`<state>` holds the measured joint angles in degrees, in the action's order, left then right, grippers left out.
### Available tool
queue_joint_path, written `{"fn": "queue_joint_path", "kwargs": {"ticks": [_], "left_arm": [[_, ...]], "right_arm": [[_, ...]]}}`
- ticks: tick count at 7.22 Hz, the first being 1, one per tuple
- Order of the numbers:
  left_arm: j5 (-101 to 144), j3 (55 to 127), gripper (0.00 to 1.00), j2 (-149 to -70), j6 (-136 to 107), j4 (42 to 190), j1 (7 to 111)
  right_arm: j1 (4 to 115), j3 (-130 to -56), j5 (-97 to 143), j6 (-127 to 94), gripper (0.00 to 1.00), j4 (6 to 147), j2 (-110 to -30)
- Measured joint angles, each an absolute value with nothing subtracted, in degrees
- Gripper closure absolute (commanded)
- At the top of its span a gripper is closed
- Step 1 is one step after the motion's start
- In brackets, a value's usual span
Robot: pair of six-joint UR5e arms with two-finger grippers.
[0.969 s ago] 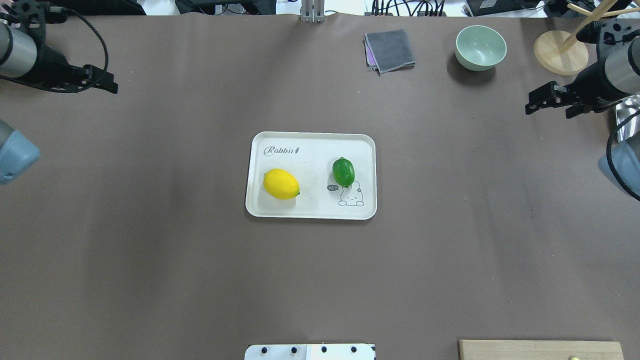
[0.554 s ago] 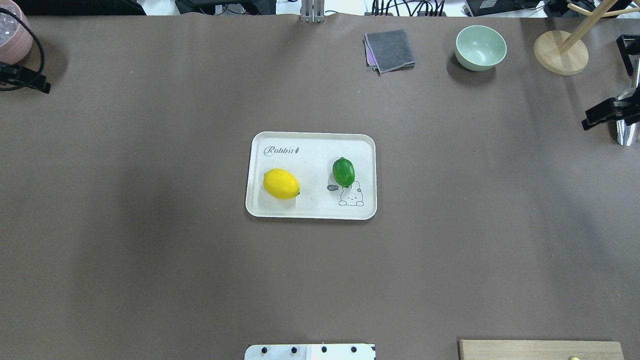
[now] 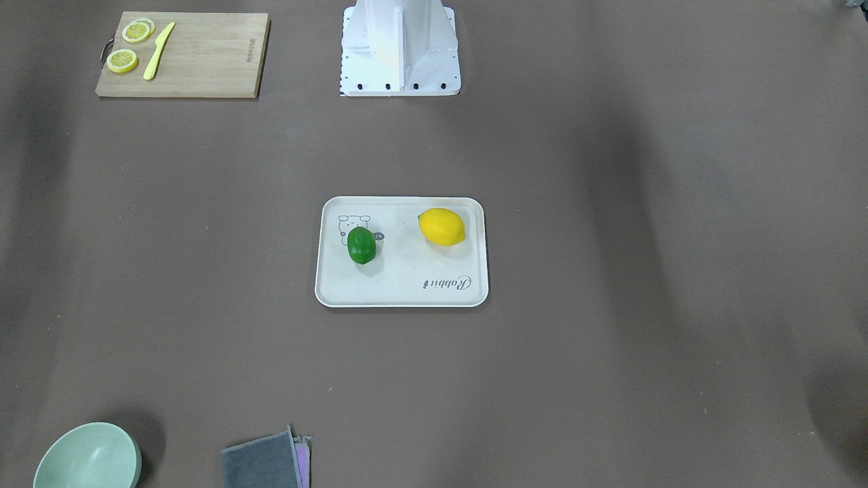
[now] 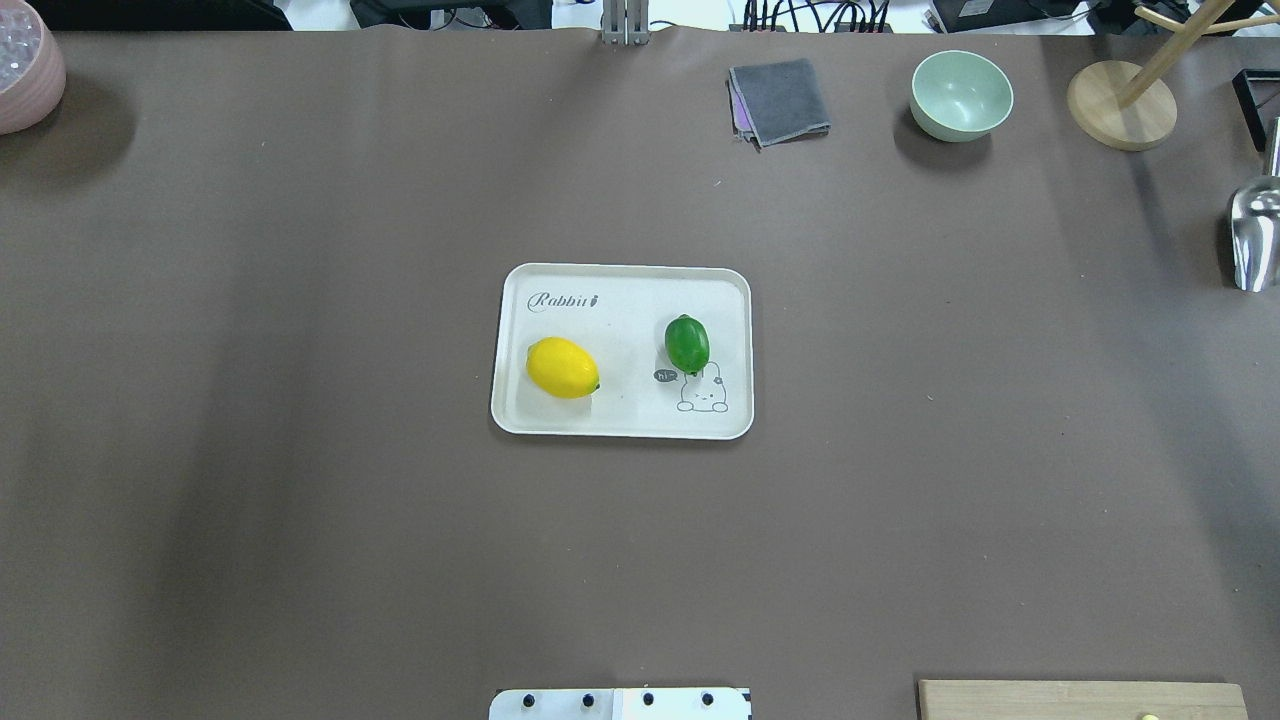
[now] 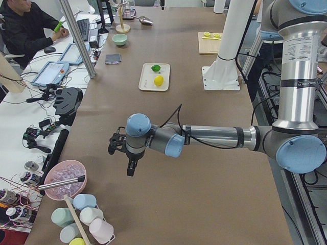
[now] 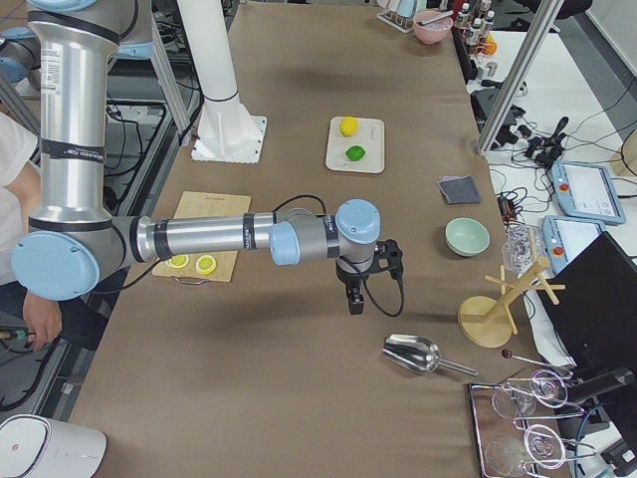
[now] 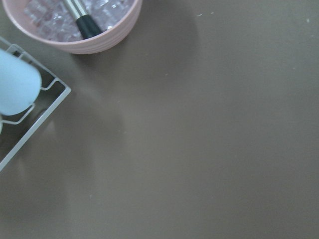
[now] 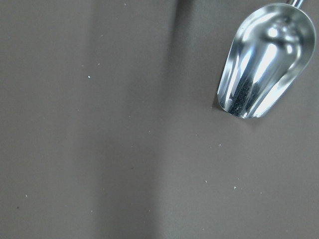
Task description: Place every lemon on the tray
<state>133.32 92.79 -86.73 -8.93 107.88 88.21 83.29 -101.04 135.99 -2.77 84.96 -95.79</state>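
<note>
**My two arms, as seen on the feeds**

Same build on both sides. The left arm [image 5: 214, 137] and right arm [image 6: 199, 237] are brushed silver tubes with pale blue joint caps and black rings between sections. Each upright tube has a white label [image 5: 299, 53] with print too small for me to read. There's a thin black left wrist cable [image 5: 171, 113] and a right wrist cable [image 6: 299, 197]. The left claw [image 5: 131, 171] and right claw [image 6: 353, 304] are black. The white pedestal [image 3: 399, 47] has dark screws along its foot plate [image 4: 620, 703].

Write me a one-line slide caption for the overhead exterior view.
Both lemons on board: yellow lemon and green lemon lie apart on the cream tray at mid-table.
</note>
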Motion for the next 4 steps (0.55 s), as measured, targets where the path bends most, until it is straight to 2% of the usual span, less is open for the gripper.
{"fn": "queue_joint_path", "kwargs": {"ticks": [4], "left_arm": [[137.3, 93.5, 0.02, -84.9, -8.4, 107.4, 92.3]], "right_arm": [[83.7, -101.1, 136.3, -2.8, 0.0, 85.0, -96.3]]}}
